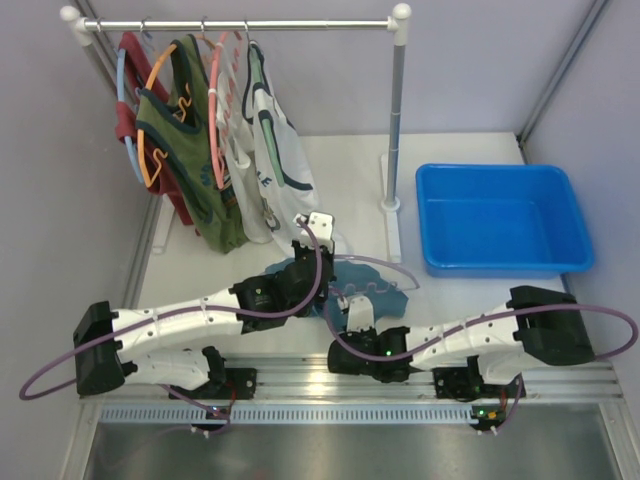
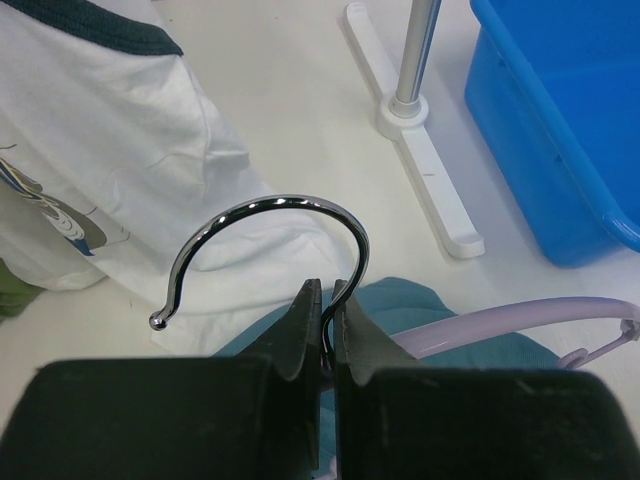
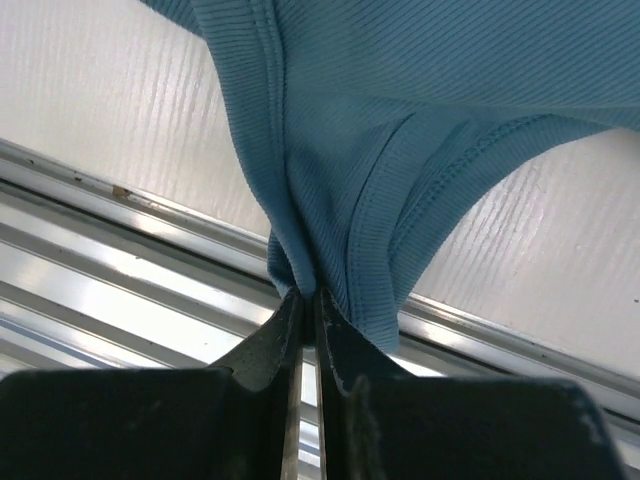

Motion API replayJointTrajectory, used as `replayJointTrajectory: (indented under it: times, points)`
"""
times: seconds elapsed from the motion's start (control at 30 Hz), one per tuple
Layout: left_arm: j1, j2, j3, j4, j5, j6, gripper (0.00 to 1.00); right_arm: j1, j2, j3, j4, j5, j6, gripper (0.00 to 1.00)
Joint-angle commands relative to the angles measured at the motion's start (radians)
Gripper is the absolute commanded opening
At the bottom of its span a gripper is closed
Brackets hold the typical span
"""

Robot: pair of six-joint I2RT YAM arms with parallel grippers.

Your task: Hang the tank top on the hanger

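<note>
The teal tank top [image 1: 385, 300] lies bunched on the white table between the two arms, with the pale lavender hanger [image 1: 385, 264] lying partly over it. My left gripper [image 1: 312, 250] is shut on the stem of the hanger's metal hook [image 2: 270, 206]; the stem sits pinched between the jaws at my left gripper [image 2: 328, 300], and a lavender arm [image 2: 520, 320] runs off to the right over the tank top [image 2: 420, 305]. My right gripper [image 3: 308, 292] is shut on a gathered fold of the tank top [image 3: 400, 100] by a stitched hem, lifted just above the table's near edge.
A clothes rack [image 1: 240, 24] at the back left holds an olive top [image 1: 195, 150], a white top [image 1: 270, 140] and others on coloured hangers. Its post and foot [image 2: 425, 170] stand right of the hook. A blue bin [image 1: 500, 215] sits at the right. Metal rails [image 3: 150, 290] line the near edge.
</note>
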Motion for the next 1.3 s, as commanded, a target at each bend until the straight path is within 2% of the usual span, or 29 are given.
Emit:
replayJointTrajectory:
  times: [0.0,0.1,0.5,0.77,1.27]
  points:
    - [0.007,-0.028,0.019,0.026,-0.002,-0.013,0.00,0.004,-0.069,-0.012,-0.039,0.079,0.061,0.04]
    - [0.007,-0.034,0.016,0.022,-0.001,-0.016,0.00,0.004,-0.112,-0.034,-0.057,0.094,0.089,0.00]
    - [0.008,-0.130,-0.020,0.046,0.022,0.011,0.00,-0.025,-0.312,-0.098,-0.255,0.180,0.215,0.00]
    - [0.008,-0.222,-0.064,0.057,0.051,0.050,0.00,-0.075,-0.483,-0.107,-0.358,0.221,0.215,0.00]
    - [0.008,-0.333,-0.129,0.132,0.071,0.109,0.00,-0.098,-0.666,-0.069,-0.574,0.277,0.238,0.00]
